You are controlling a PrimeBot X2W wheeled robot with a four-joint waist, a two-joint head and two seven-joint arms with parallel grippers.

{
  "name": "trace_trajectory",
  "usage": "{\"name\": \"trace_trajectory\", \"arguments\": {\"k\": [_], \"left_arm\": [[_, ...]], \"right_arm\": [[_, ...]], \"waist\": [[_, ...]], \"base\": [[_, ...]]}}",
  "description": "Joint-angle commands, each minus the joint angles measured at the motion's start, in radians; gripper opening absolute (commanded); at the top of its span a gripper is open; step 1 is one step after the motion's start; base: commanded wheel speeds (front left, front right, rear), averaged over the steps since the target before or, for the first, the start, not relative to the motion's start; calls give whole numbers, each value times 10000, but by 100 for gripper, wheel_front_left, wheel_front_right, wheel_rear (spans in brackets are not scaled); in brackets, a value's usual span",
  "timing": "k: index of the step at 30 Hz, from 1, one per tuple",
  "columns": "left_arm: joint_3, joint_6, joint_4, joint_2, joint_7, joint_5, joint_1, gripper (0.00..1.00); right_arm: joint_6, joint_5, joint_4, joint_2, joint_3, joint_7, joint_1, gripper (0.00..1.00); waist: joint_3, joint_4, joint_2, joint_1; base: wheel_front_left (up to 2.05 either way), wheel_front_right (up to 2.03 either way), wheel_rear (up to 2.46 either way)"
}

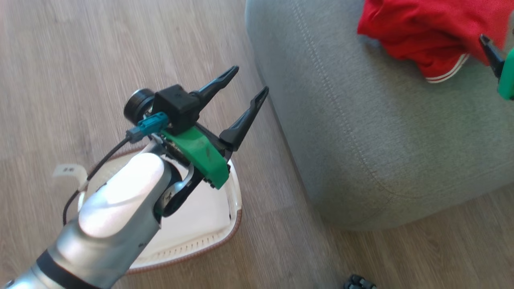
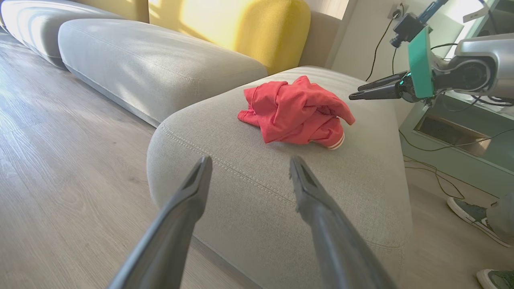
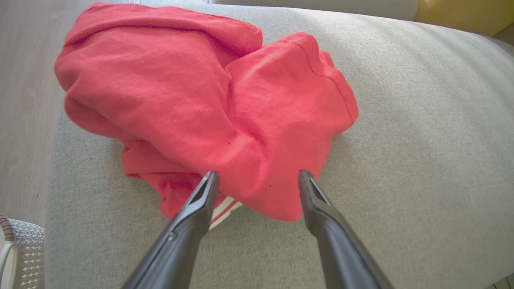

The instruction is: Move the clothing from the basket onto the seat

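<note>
The red clothing lies crumpled on the grey seat, a white-striped trim showing at its lower edge. My right gripper hangs just above the clothing, open, with nothing between its fingers. In the left wrist view the right gripper points at the heap from the right. My left gripper is open and empty, over the floor beside the seat's edge and above the white basket. The left arm hides most of the basket, and the part of its inside that shows is bare. A corner of the basket appears beside the seat.
A second grey cushion and a yellow back cushion lie beyond the seat. A person's shoes stand on the wooden floor at the seat's far side, near cables and a pale green cabinet.
</note>
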Motion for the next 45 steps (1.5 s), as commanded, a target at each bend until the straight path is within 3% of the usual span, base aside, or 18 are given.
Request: {"name": "trace_trajectory", "arguments": {"k": [1,12,19,23,29,36,39,40,45], "left_arm": [[516,86,-292,178,-107,-68,-167,100],[940,592,-206,376,-633,-544,800,100],[1123,860,-214,513,-903,-748,1372,100],[1259,1030,-218,625,-1035,-880,1744,100],[1598,1417,-223,822,-1272,-1043,2336,100],[2119,2140,-285,1037,-1570,-980,3297,100],[2317,2313,-347,1047,-1624,-994,3599,100],[2556,2439,-422,1023,-1667,-1015,3891,100],[3004,2596,-554,979,-1706,-908,4419,100]], "right_arm": [[-4,143,-321,-413,73,-34,353,100],[-4,757,-2085,-1575,-199,-892,1416,100],[-4,633,-3594,-2123,-1075,-1660,2762,100],[-4,299,-4460,-2080,-1992,-2034,3739,100],[-4,-504,-5764,-1353,-3730,-2407,5505,100],[-4,-1664,-7514,333,-5584,-2620,7682,100],[-4,-1949,-7996,855,-5934,-2730,8238,100],[-4,-2252,-8428,1345,-6195,-2849,8744,100],[-4,-2674,-9007,2139,-6413,-3106,9533,100]], "waist": [[-420,-82,0,0],[-1755,295,0,0],[-2336,953,0,0],[-2647,1336,0,0],[-3130,1916,0,0],[-3582,2442,0,0],[-3639,2566,0,0],[-3680,2669,0,0],[-3724,2812,0,0]], "base": [[0,0,0],[0,0,0],[0,0,0],[0,0,0],[0,0,0],[0,0,0],[0,0,0],[0,0,0],[0,0,0]]}}
